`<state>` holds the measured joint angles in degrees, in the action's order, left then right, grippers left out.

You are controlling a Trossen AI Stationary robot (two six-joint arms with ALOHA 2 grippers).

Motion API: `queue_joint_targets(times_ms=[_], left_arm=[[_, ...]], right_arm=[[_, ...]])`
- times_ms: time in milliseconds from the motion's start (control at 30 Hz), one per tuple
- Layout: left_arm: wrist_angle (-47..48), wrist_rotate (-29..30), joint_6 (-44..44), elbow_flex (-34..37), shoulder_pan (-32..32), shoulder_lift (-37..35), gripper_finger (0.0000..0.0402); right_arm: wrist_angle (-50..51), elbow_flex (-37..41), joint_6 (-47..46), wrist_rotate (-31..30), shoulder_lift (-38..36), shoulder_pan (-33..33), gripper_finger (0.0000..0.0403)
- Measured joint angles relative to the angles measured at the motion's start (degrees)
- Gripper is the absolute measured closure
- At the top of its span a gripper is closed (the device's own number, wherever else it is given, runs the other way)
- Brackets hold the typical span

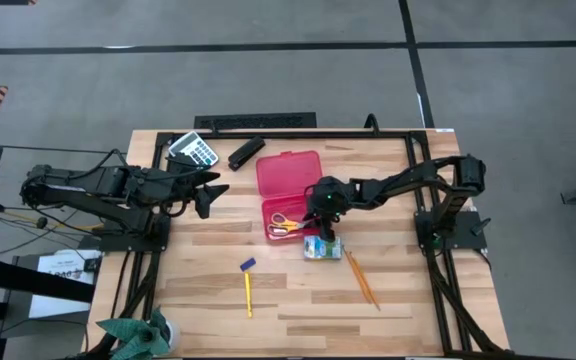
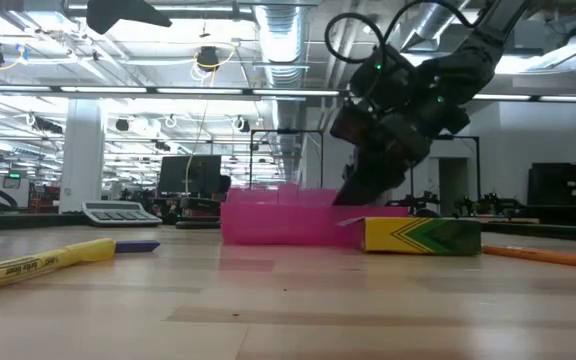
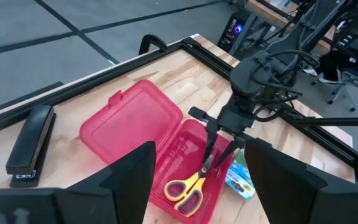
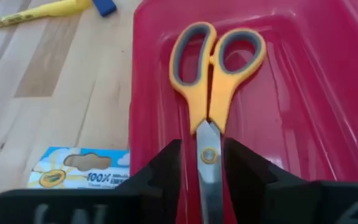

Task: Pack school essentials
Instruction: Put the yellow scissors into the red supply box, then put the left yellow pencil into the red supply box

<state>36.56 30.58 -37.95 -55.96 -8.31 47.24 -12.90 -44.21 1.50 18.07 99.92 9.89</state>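
A pale wooden tabletop (image 1: 298, 290) with a black frame stands on a grey floor (image 1: 268, 60) crossed by dark lines. Beyond it, a workshop hall shows bright ceiling lights (image 2: 118, 90), silver ducts (image 2: 278, 40) and a dark monitor (image 2: 190, 175).

You have a grey calculator (image 1: 194, 150) near the far left corner of the table (image 1: 298, 300), with a black stapler (image 1: 245, 152) just beside it. A green crumpled thing (image 1: 133, 335) sticks out at the near left corner.
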Motion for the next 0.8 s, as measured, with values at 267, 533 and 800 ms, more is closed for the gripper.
queue_joint_targets(times_ms=[267,533,800], left_arm=[[0.0,0.1,0.0,0.0,0.0,0.0,0.016],[0.0,0.0,0.7,0.0,0.0,0.0,0.016],[0.0,-0.3,2.0,0.0,0.0,0.0,0.016]], right_arm=[[1.1,-0.6,-0.2,-0.2,-3.9,0.8,0.0208],[17.4,-4.2,-1.7,-0.2,-19.2,2.2,0.0186],[34.9,2.5,-9.5,-0.5,-36.1,-2.8,0.0185]])
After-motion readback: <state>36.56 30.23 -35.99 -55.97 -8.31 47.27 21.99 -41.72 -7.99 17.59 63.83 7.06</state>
